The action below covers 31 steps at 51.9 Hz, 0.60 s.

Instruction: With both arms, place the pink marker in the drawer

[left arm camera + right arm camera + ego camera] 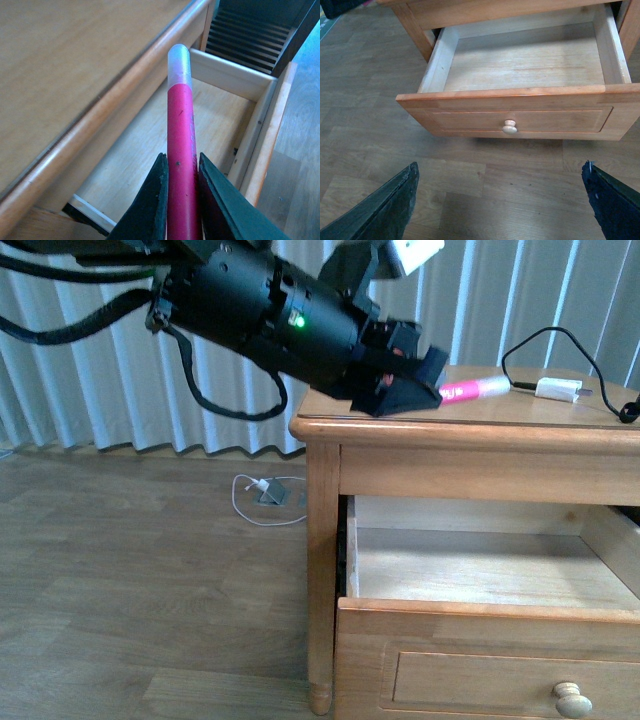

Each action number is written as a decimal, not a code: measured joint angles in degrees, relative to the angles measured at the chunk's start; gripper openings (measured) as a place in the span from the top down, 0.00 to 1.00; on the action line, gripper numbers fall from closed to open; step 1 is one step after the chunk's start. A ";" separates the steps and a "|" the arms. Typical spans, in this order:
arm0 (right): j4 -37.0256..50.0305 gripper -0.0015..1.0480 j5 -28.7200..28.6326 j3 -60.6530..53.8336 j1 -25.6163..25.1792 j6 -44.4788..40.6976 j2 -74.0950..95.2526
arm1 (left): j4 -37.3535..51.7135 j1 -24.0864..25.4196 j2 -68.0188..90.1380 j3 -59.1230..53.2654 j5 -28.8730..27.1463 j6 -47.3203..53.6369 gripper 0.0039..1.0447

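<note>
L end effector (180, 167) pinching pink marker (179, 125) above the drawer (520, 92), R end effector (499, 172) spread & empty, so I'd lower well inside the drawer's walls before letting go.

Up on the wooden nightstand top (520, 412), a white charger plug (558, 389) lies toward the right, its black cable (546, 331) looping up behind it. Pale pleated curtains (90, 390) hang at the back. Down on the wood-plank floor (130, 580), 1 white cord (238, 502) curls beside a small grey adapter (272, 494).
</note>
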 joint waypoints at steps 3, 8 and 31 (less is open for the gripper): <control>0.00 0.08 0.00 0.00 0.00 0.00 0.02 | 0.04 -0.52 0.81 -1.03 0.17 0.55 0.87; 0.00 0.08 0.00 0.00 0.00 0.00 0.00 | 0.79 -1.53 2.21 -2.40 0.48 0.66 0.87; 0.00 0.08 0.00 0.00 0.00 0.00 0.02 | 2.45 -4.98 10.14 -2.84 -5.92 1.18 0.87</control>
